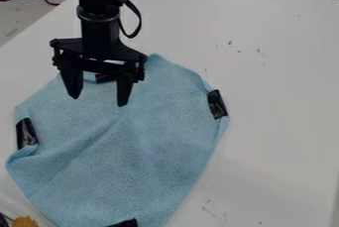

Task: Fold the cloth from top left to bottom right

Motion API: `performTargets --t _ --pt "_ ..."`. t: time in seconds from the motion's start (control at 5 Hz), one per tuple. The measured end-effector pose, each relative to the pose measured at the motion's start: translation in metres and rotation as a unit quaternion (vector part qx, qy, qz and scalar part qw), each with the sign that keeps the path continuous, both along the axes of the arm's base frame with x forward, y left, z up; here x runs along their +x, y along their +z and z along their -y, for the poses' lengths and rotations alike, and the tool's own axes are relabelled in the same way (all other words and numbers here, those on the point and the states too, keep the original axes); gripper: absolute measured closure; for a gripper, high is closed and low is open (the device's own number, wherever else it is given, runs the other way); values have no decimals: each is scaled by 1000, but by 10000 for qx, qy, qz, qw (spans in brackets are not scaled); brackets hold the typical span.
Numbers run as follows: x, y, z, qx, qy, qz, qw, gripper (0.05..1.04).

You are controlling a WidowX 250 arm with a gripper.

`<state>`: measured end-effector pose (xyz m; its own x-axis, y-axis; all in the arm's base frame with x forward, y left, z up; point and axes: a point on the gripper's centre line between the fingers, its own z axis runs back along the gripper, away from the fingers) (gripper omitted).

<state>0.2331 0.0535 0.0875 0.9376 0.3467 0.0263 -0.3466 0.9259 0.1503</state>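
The light blue cloth (136, 154) lies spread on the white table (278, 117), with a few creases running across it. Over the cloth's far part hangs the black gripper (98, 101), its jaws wide apart, blue fabric showing between them. Dark pieces sit at the cloth's edges: one at the left (27, 133), one at the right (216, 104), one at the near edge (124, 223), and another at the far edge (104, 78), partly hidden behind the gripper.
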Motion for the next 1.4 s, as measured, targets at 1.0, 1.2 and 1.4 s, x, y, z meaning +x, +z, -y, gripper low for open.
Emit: performTargets --t 1.0,1.2,1.4 --pt "-41 -53 -82 -515 777 -440 9947 84" --pt "-43 -62 -89 -599 832 -454 9937 85" --pt "-44 -66 -97 -594 833 -393 9940 124"
